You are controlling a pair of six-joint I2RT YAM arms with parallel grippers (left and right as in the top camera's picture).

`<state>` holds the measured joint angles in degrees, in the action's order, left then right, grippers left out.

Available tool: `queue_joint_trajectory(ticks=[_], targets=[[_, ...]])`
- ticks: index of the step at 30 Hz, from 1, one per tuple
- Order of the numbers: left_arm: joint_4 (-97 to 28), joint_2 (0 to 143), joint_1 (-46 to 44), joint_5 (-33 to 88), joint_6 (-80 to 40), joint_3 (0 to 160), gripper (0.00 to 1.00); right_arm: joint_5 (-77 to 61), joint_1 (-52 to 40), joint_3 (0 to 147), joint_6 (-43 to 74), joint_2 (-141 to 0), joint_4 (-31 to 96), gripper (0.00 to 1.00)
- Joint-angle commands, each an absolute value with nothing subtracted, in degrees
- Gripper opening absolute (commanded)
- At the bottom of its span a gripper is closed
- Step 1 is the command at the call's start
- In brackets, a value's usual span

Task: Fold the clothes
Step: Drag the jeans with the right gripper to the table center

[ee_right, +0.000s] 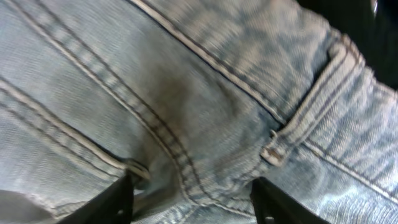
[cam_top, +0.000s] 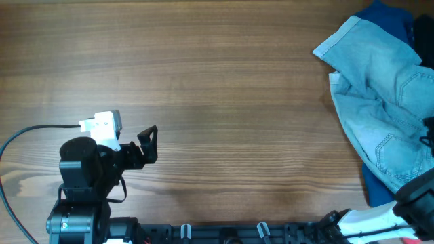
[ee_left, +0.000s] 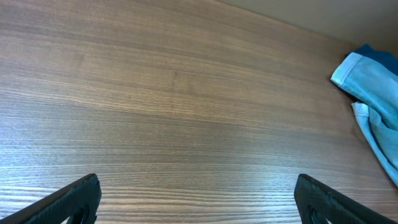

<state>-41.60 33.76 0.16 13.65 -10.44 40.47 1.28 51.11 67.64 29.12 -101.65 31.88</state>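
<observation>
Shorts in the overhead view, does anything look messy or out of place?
Yes. The shorts lie bunched and wrinkled at the right edge of the table, one hemmed leg poking toward the upper left, draped over a blue garment instead of flat on the wood.

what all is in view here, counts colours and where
denim shorts: 1, faded light blue, crumpled at the table's right edge
blue garment: 1, royal blue, under the shorts, showing at top right
black garment: 1, black, far right edge, mostly out of view
table: 1, brown wood grain, under everything
cable: 1, black, from the left edge to the left arm
left claw: 1, black, open over bare table at lower left
right claw: 1, black, open, down on the shorts' seams
</observation>
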Motion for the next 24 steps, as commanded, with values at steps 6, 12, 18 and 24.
queue_joint_trajectory(ticks=[6, 12, 18, 24], targets=[[-41.43, 33.71, 0.12, 14.76, -10.98, 41.52, 1.00, -1.45, 51.29, 65.95, 31.22, -102.65, 31.77, 0.04], [-41.43, 33.71, 0.12, 14.76, -10.98, 41.52, 1.00, -2.50, 51.05, 66.30, 29.15, -94.96, 31.99, 0.04], [-41.41, 33.71, 0.12, 14.76, -10.98, 41.52, 1.00, -12.88, 46.15, 66.81, 21.61, -81.28, 32.36, 0.04], [-41.41, 33.71, 0.12, 14.76, -10.98, 41.52, 1.00, -23.42, 25.15, 66.78, 14.35, -70.57, 34.81, 0.04]])
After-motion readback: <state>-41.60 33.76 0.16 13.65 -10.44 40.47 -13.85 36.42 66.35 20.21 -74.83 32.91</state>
